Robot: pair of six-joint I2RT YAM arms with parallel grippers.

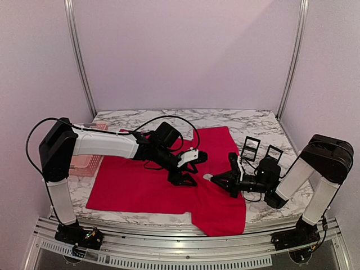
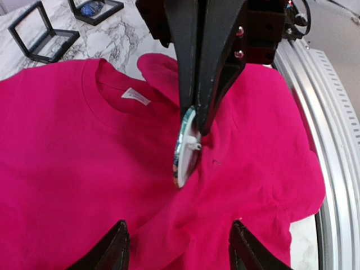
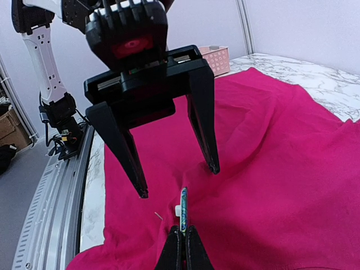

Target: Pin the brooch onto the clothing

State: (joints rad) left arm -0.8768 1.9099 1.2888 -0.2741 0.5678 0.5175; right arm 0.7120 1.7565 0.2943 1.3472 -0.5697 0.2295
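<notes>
The clothing, a bright red T-shirt [image 1: 140,180], lies spread on the marble table, its white neck label [image 2: 136,97] showing. The brooch [image 3: 183,211], a small round disc seen edge-on, is held up in the air over the fabric [image 2: 183,149]. My right gripper [image 3: 183,243] is shut on its lower rim [image 1: 212,179]. A thin pale pin tip [image 3: 158,216] shows just left of it. My left gripper [image 3: 179,181] hangs open just above the brooch, one finger on either side and nothing between them [image 2: 180,247] [image 1: 193,169].
Two black display boxes [image 1: 250,147] [image 1: 274,153] stand on the marble behind the right arm. A pink plastic basket [image 1: 84,163] sits at the table's left edge. The metal rail [image 2: 337,112] runs along the near edge, where the shirt's sleeve hangs over.
</notes>
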